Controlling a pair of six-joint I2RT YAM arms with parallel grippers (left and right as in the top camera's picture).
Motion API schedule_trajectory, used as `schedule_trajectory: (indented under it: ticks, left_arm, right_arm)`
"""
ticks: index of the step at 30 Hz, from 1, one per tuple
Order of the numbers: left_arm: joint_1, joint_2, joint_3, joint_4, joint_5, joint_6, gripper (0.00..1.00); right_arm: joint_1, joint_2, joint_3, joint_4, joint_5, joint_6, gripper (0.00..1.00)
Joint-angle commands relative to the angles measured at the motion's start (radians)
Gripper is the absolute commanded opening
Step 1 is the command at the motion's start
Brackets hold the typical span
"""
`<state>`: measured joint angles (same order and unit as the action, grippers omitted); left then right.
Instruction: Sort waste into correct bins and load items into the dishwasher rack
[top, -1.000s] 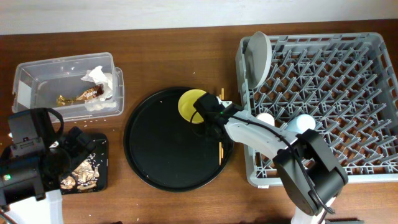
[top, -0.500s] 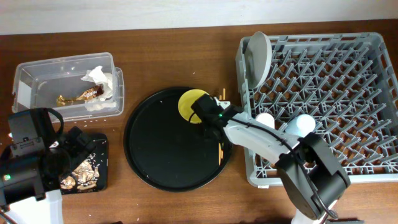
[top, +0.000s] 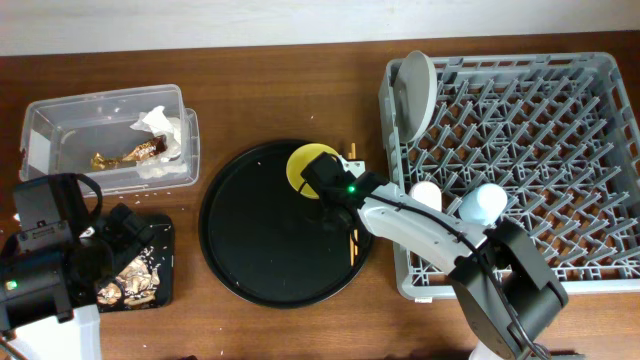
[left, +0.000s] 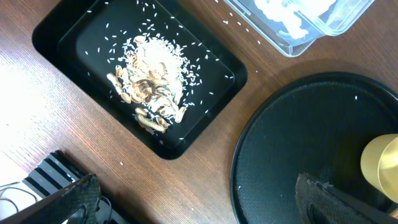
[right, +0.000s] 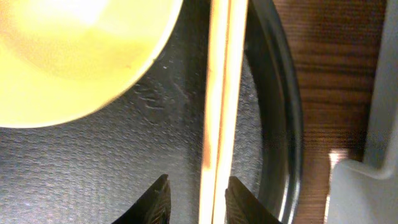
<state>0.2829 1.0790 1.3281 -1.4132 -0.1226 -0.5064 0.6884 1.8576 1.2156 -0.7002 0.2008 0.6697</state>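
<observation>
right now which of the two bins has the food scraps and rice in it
The shallow black rectangular tray holds the food scraps and rice; the clear box holds a white napkin and gold-brown wrapper instead.

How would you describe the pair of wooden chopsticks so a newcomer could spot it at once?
Find the large round black tray. On its right side, next to the round yellow bowl, lies the pair of wooden chopsticks: the only long, thin, pale sticks, between the fingers of the right claw.
</observation>
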Motion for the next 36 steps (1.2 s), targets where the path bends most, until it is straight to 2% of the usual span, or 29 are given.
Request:
schedule_trajectory:
  ticks: [1, 16, 18, 19, 20, 22, 24, 28, 29, 31, 34, 35, 36]
  left_arm:
    - [0.005, -0.005, 0.016, 0.002, 0.002, -0.005, 0.99]
    - [0.005, -0.005, 0.016, 0.002, 0.002, -0.005, 0.99]
    - [0.005, -0.005, 0.016, 0.002, 0.002, -0.005, 0.99]
    - [0.005, -0.005, 0.016, 0.001, 0.002, -0.005, 0.99]
    - [0.005, -0.005, 0.016, 0.001, 0.002, -0.005, 0.99]
    - [0.005, -0.005, 0.016, 0.002, 0.002, -0.005, 0.99]
    - [0.005, -0.005, 0.016, 0.002, 0.002, -0.005, 0.99]
    - [0.005, -0.005, 0.016, 0.002, 0.002, -0.005, 0.99]
    - [0.005, -0.005, 0.016, 0.001, 0.002, -0.005, 0.99]
    - [0.005, -0.005, 0.016, 0.002, 0.002, -0.005, 0.99]
    - [0.005, -0.005, 0.016, 0.002, 0.002, -0.005, 0.99]
    - [0.005, -0.005, 0.016, 0.002, 0.002, -0.005, 0.99]
    - [0.005, -0.005, 0.016, 0.002, 0.002, -0.005, 0.99]
  right_arm:
    - [0.006, 0.001, 0.019, 0.014, -0.006, 0.002, 0.31]
    - [0.005, 0.106, 0.018, 0.054, -0.006, 0.020, 0.31]
    - [0.004, 0.107, 0.019, 0.054, -0.005, 0.020, 0.24]
    - [0.004, 0.104, 0.019, 0.054, -0.005, 0.020, 0.13]
    - [0.004, 0.099, 0.021, 0.052, -0.005, 0.020, 0.08]
    - [0.004, 0.076, 0.021, 0.041, -0.005, 0.019, 0.04]
    - [0.004, 0.027, 0.021, 0.005, 0.003, 0.019, 0.04]
    - [0.004, -0.213, 0.021, -0.120, 0.008, 0.008, 0.04]
    - [0.004, -0.335, 0.021, -0.166, 0.034, -0.034, 0.04]
    - [-0.009, -0.456, 0.021, -0.227, 0.154, -0.034, 0.04]
    - [-0.145, -0.517, 0.021, -0.238, 0.192, -0.123, 0.04]
    - [-0.235, -0.517, 0.021, -0.222, 0.183, -0.208, 0.04]
    - [-0.374, -0.516, 0.021, -0.181, 0.076, -0.336, 0.04]
